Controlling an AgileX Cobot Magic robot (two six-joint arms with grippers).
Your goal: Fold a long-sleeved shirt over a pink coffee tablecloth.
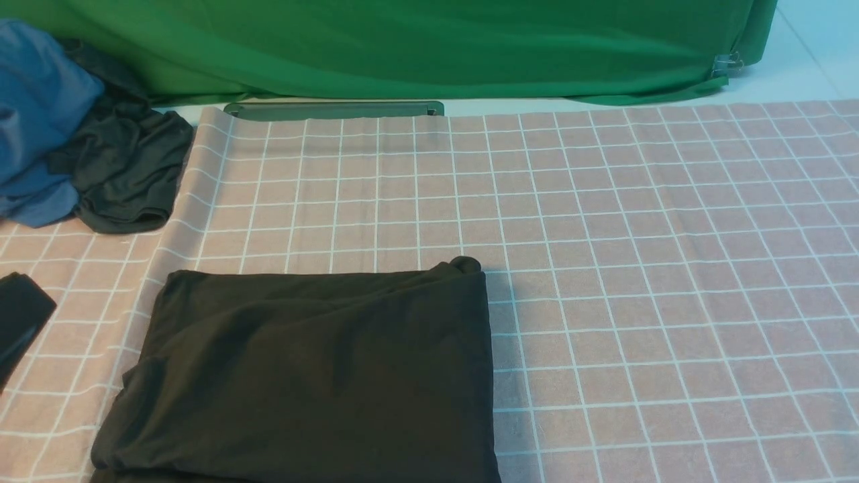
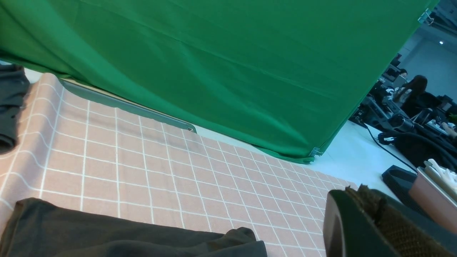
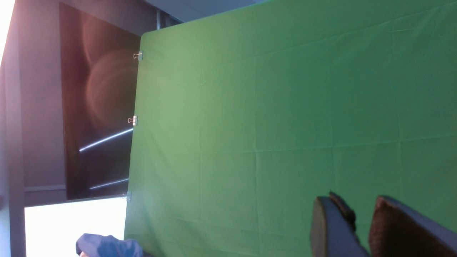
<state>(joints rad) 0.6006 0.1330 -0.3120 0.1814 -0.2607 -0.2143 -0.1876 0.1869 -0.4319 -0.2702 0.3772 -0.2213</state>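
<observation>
Lying folded, long-sleeved shirt (image 1: 315,376) on pink coffee tablecloth (image 1: 637,268)

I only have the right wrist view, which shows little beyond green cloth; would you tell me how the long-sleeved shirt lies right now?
Observer: The long-sleeved shirt lies folded into a compact rectangle on the pink coffee tablecloth, toward the robot's left.
Operator: Thank you. Is the other arm touching it?
Observer: No, the left gripper is shut and not touching the shirt.
Operator: Is anything else lying nearby?
Observer: A blue garment and a dark grey-green garment are piled at the far left.
</observation>
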